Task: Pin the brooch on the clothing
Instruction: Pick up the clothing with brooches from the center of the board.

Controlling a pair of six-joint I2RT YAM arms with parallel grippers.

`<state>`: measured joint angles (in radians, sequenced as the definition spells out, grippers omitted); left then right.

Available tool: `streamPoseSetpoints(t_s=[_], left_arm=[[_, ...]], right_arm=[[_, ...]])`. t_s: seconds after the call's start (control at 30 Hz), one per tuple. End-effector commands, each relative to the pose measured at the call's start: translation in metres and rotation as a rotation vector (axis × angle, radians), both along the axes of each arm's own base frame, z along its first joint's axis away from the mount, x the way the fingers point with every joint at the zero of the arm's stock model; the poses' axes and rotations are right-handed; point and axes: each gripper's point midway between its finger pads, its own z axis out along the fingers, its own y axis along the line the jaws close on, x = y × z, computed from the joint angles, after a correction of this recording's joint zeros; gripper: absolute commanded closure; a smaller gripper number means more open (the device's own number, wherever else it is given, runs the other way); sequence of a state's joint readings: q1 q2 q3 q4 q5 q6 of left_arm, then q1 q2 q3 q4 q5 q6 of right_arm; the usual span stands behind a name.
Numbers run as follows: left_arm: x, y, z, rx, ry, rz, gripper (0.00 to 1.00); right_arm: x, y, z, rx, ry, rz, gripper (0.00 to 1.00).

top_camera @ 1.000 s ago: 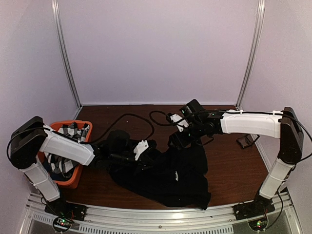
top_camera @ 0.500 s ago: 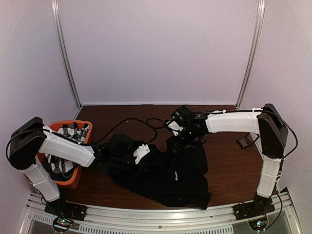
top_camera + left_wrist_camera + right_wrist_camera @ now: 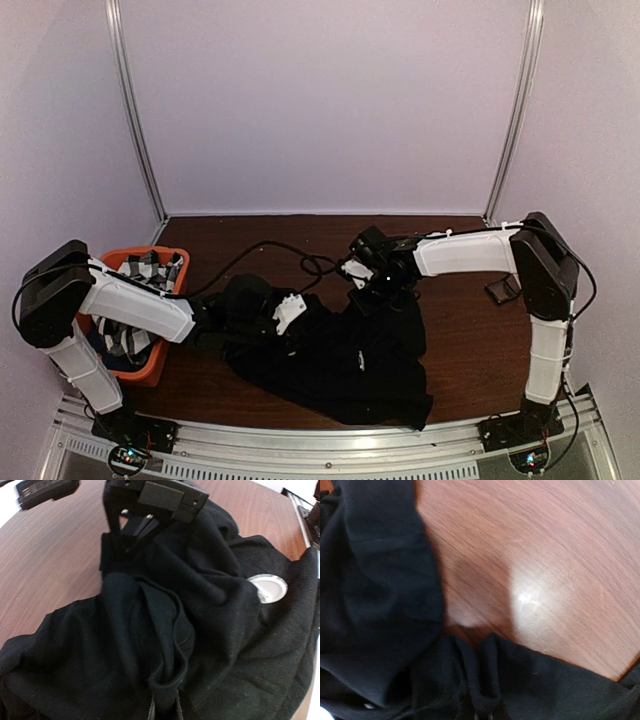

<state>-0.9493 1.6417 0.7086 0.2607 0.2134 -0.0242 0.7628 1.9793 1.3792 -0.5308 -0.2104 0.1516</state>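
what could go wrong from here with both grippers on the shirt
The left gripper and right gripper each pinch only a narrow fold of the black T-shirt; pulling apart might slip one free. The round white disc sits on the cloth; tugging may shift it if unfastened. The arms' black cables loop above the table near the right gripper and could snag.
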Motion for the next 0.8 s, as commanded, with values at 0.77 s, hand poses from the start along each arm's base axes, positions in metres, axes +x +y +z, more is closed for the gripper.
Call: streamPoseSetpoints(t_s=[0.77], left_arm=[[0.051,0.022,0.063,-0.023,-0.227,0.325,0.81]], right_arm=[[-0.03,-0.084,0.082,0.255,-0.264,-0.269,0.98]])
